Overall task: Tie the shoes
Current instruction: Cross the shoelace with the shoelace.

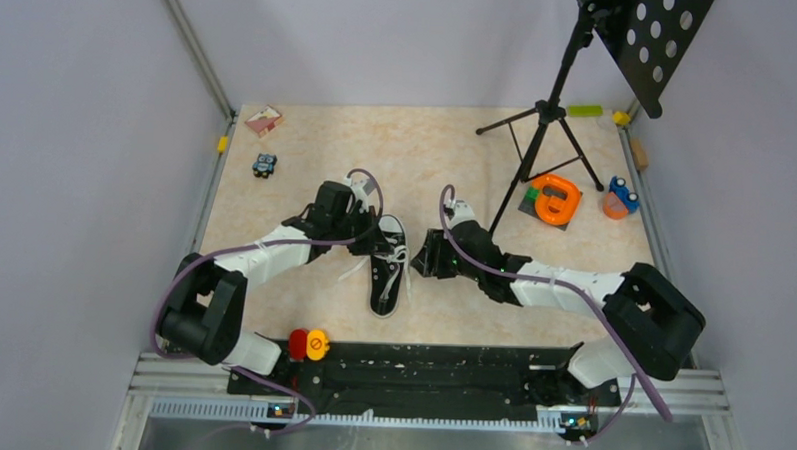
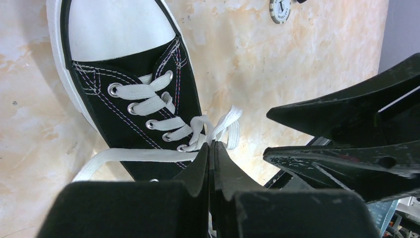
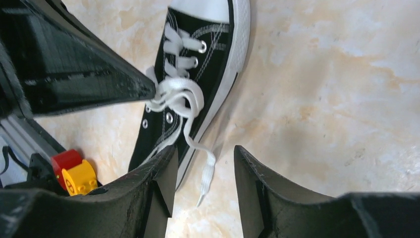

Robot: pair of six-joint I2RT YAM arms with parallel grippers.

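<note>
The shoe point(image 1: 388, 275), a black low-top sneaker with a white toe cap, lies mid-table with its toe pointing away from the arm bases. My left gripper point(image 1: 371, 236) sits over its laced throat. In the left wrist view this gripper point(image 2: 212, 144) is shut, with a loop of white lace point(image 2: 226, 124) pinched at its tips beside the shoe point(image 2: 133, 99). My right gripper point(image 1: 425, 258) hovers just right of the shoe. It is open point(image 3: 203, 151), with a loose lace end point(image 3: 205, 171) dangling between its fingers, touched by neither. The shoe point(image 3: 210, 54) lies beyond.
A black tripod point(image 1: 543, 140) stands at the back right, by an orange tape holder point(image 1: 556, 198) and a blue-and-orange toy point(image 1: 622, 198). A small toy point(image 1: 265, 164) and a pink card point(image 1: 263, 120) sit back left. Red and yellow buttons point(image 1: 308, 344) are on the near rail.
</note>
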